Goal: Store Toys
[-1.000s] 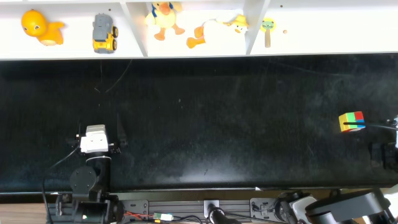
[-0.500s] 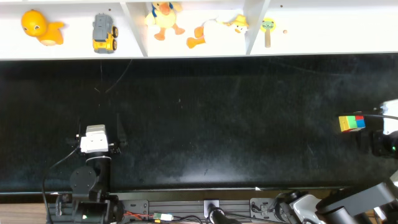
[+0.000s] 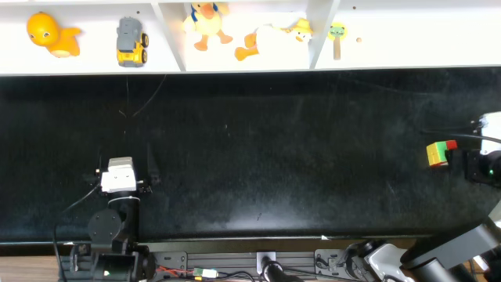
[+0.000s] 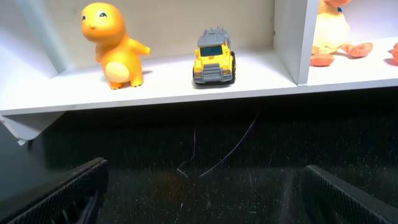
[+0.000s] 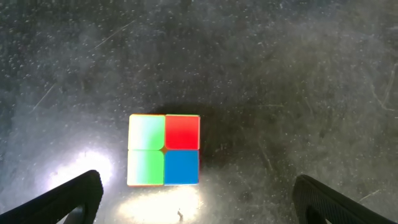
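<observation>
A colour cube (image 5: 164,150) with green, red and blue squares on top lies on the black table (image 3: 297,157), near its right end (image 3: 441,153). My right gripper (image 5: 199,211) hangs above it, open, with its two fingers wide apart on either side and clear of the cube; in the top view the gripper (image 3: 479,160) sits just right of the cube. My left gripper (image 3: 120,176) is held above the table at the left near its base, open and empty (image 4: 202,205), facing the white shelf (image 4: 155,93).
The shelf (image 3: 250,66) along the far edge holds an orange dinosaur figure (image 3: 52,34), a yellow truck (image 3: 131,42), a plush duck (image 3: 207,23), another plush toy (image 3: 270,37) and a small green toy (image 3: 337,35). The right compartment (image 3: 423,35) has free room.
My right arm has come in from the right edge and moved up over the cube. The cube stays where it was. The left arm has not moved.
</observation>
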